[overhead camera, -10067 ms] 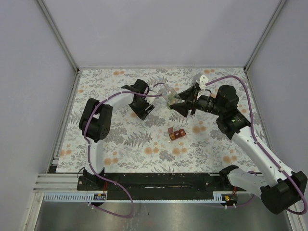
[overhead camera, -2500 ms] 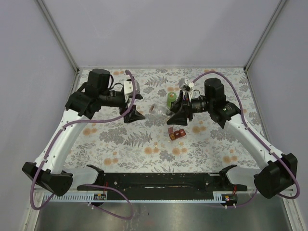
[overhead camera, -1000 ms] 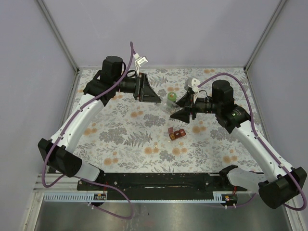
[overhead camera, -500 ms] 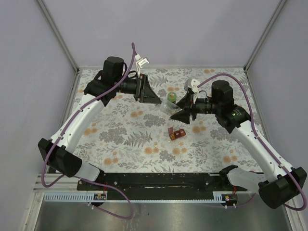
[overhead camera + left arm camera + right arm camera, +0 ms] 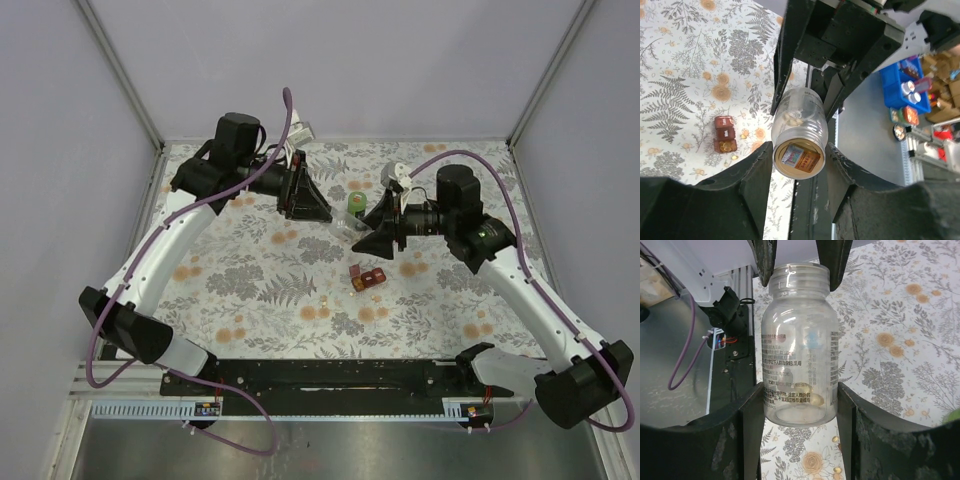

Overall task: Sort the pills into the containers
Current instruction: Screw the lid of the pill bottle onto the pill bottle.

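Observation:
A clear bottle (image 5: 346, 224) with a clear cap and a printed label is held level above the cloth between both grippers. My right gripper (image 5: 801, 412) is shut on its base. My left gripper (image 5: 800, 160) is closed round its clear cap (image 5: 800, 277), the stickered top facing the left wrist camera. A few pale yellow pills (image 5: 811, 399) lie inside it. The dark-red pill box (image 5: 367, 279) lies on the cloth below, one compartment open with pills in it (image 5: 726, 146). Loose pills (image 5: 743, 134) lie beside it. The green bottle (image 5: 356, 207) stands just behind the grippers.
The floral cloth (image 5: 250, 290) covers the table, with grey walls on three sides. One loose pill (image 5: 325, 298) lies left of the box. A black rail (image 5: 330, 378) with the arm bases runs along the near edge.
The left arm has risen from low over the cloth to the bottle held by the right gripper. In the last second it edged a little closer. The right arm has hardly moved.

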### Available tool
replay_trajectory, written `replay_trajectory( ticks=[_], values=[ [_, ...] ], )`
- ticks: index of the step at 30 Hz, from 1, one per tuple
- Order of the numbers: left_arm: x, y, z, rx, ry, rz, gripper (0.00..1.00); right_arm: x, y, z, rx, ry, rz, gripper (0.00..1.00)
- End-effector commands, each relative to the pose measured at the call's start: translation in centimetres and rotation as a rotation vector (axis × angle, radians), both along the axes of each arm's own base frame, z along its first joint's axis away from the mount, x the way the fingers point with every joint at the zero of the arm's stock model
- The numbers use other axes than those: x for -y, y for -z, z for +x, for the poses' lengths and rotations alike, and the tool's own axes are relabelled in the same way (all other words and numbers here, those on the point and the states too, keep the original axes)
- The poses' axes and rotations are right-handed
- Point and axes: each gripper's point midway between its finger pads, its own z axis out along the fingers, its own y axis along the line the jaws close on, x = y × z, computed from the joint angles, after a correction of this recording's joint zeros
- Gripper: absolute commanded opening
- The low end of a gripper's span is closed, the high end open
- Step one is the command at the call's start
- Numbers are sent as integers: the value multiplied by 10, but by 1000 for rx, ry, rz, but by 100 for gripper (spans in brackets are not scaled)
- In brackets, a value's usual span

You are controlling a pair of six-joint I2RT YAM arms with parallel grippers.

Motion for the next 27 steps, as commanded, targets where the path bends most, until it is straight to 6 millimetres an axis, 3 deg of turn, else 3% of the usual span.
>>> replay_trajectory(
  ticks=[1,11,20,27],
  values=[
    [1,-16,-21,199,160,-47,0,-10,-29,-7,14,-89,74,0],
    [-7,-5,-40,522,294,-7,0,-18,-32,-27,-132,-273,127,0],
    [-9,-3,-57,684,363,-5,0,-21,-41,-37,-252,-394,183,0],
    [-8,2,-60,797,397,18,0,-21,-48,-42,-314,-463,205,0]
  ],
)
